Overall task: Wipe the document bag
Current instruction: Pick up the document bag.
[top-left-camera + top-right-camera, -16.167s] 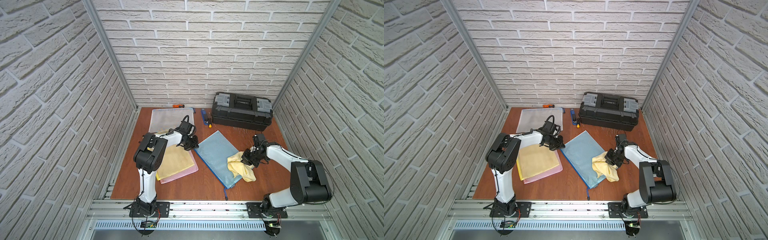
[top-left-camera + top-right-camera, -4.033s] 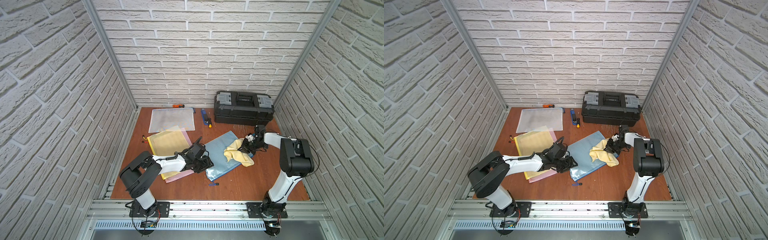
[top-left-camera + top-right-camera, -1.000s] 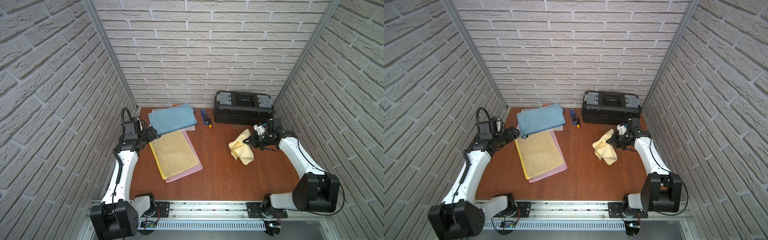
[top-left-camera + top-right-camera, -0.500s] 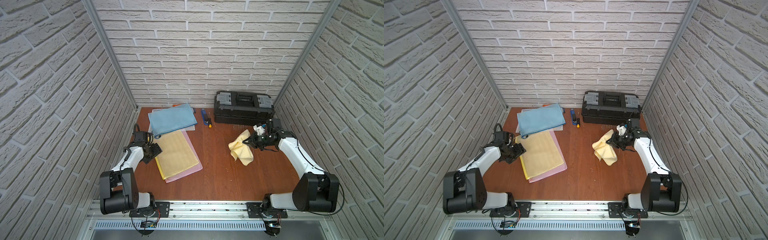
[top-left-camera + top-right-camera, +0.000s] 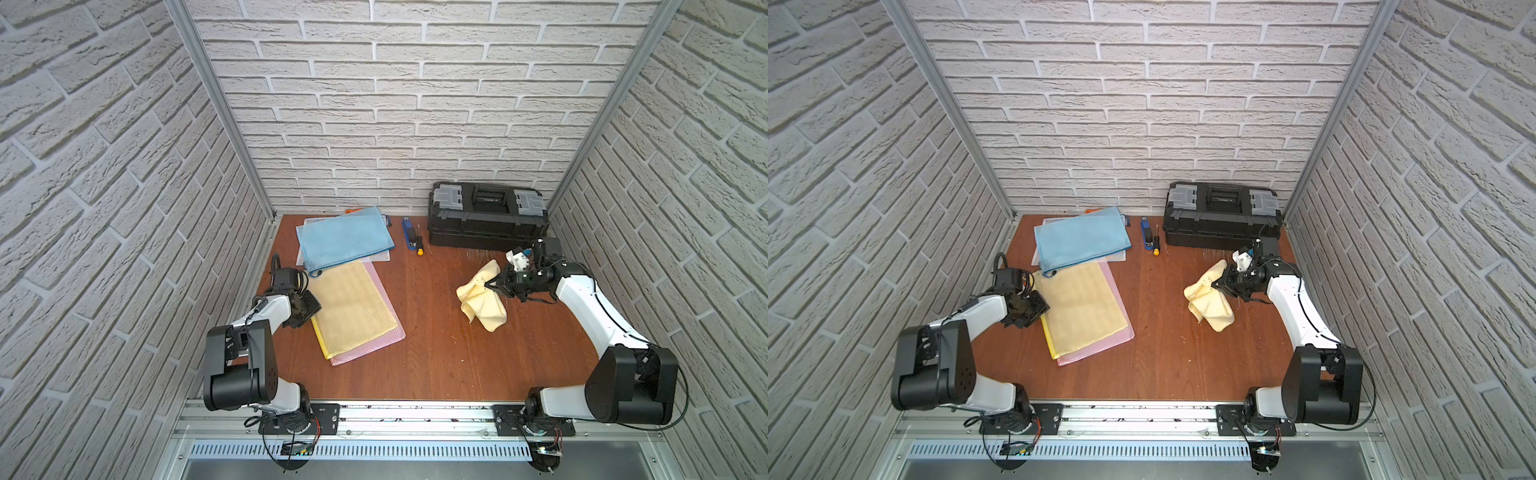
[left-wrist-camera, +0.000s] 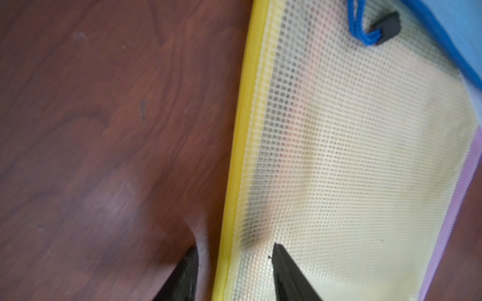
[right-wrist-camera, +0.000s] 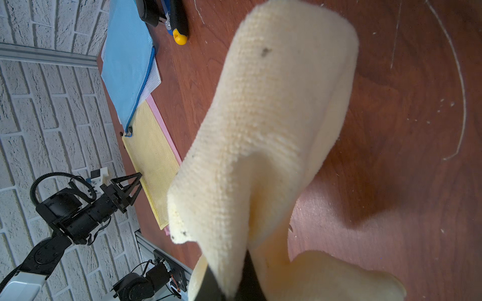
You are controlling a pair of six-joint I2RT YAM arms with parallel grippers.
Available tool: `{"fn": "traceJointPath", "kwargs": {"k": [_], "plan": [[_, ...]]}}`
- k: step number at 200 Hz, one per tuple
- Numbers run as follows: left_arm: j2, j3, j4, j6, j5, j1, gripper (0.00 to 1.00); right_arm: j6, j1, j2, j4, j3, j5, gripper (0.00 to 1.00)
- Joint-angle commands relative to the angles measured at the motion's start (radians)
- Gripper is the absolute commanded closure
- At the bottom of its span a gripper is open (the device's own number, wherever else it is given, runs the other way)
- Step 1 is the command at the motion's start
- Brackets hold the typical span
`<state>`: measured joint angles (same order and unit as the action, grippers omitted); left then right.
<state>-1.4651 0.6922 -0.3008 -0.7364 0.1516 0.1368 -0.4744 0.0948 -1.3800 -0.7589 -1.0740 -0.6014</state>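
Note:
Several mesh document bags lie on the left of the table. A yellow document bag (image 5: pixel 353 307) (image 5: pixel 1079 303) rests on a pink one (image 5: pixel 370 355), and a blue one (image 5: pixel 345 237) lies over a white one at the back. My left gripper (image 5: pixel 308 305) (image 6: pixel 234 247) is low at the yellow bag's left edge, open. In the left wrist view one finger is over the wood and the other over the mesh (image 6: pixel 352 156), with the yellow border between them. My right gripper (image 5: pixel 490 284) (image 7: pixel 229 284) is shut on a pale yellow cloth (image 5: pixel 482 303) (image 7: pixel 273 117) hanging over bare table.
A black toolbox (image 5: pixel 486 216) stands at the back right, close behind my right arm. A blue tool (image 5: pixel 409 235) and a small screwdriver (image 5: pixel 419 245) lie between the toolbox and the blue bag. Brick walls close in three sides.
My left arm has swung left from the blue bag's corner at mid-table across to the yellow bag's left edge, and its jaws have opened. The right arm and cloth have moved up.

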Motion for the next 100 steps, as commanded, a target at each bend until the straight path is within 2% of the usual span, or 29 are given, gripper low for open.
{"fn": "traceJointPath", "kwargs": {"k": [1,27,41,72,100], "plan": [[-0.035,-0.037,0.093,-0.039,0.012,0.006,0.64,0.008,-0.007,0.009,0.007,-0.018,-0.002,0.98],[-0.025,-0.051,0.103,-0.044,0.004,0.006,0.85,0.018,-0.006,0.011,-0.01,-0.027,0.007,0.98],[-0.013,-0.041,0.076,-0.036,-0.014,0.006,1.0,0.016,-0.007,0.014,-0.01,-0.026,0.011,0.98],[0.06,-0.008,-0.013,-0.016,-0.038,0.006,1.0,0.008,-0.011,0.01,-0.002,-0.02,0.006,0.98],[0.189,0.055,-0.156,0.005,-0.086,-0.012,1.0,-0.001,-0.016,0.008,0.01,-0.015,0.005,0.98]]}}
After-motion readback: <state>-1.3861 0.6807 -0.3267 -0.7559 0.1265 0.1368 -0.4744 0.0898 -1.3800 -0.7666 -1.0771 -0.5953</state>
